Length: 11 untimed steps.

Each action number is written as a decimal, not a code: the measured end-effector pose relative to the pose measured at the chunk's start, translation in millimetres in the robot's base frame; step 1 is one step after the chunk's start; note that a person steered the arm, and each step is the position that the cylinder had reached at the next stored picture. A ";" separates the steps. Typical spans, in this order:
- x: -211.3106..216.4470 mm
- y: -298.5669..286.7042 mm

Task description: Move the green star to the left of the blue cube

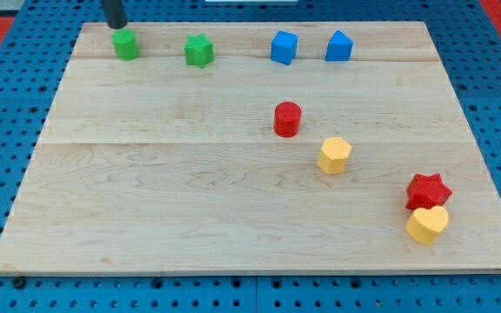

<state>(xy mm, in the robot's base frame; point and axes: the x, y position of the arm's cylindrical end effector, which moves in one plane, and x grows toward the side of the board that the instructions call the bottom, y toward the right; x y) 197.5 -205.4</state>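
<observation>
The green star (199, 50) lies near the view's top, left of centre. The blue cube (283, 47) lies to its right on the same row, with a gap between them. A second green block (126, 44), rounded in shape, lies further left on that row. My tip (116, 25) stands at the view's top left, just above and left of that second green block, almost touching it, and well left of the green star.
A second blue block (339, 46) lies right of the cube. A red cylinder (287, 119) and a yellow hexagon (334, 156) lie mid-board. A red star (428, 189) touches a yellow heart (427, 224) at the bottom right. The wooden board (146, 200) has blue pegboard around it.
</observation>
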 end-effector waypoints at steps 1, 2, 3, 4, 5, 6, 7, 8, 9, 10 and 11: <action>31.7 12.2; 39.1 4.3; 23.2 8.8; -4.8 27.8; -5.7 34.0; -1.3 60.9; -1.1 96.6; -0.9 110.7; 14.5 111.6; 20.6 111.6; 44.2 119.1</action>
<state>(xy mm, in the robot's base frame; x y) 241.8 -86.3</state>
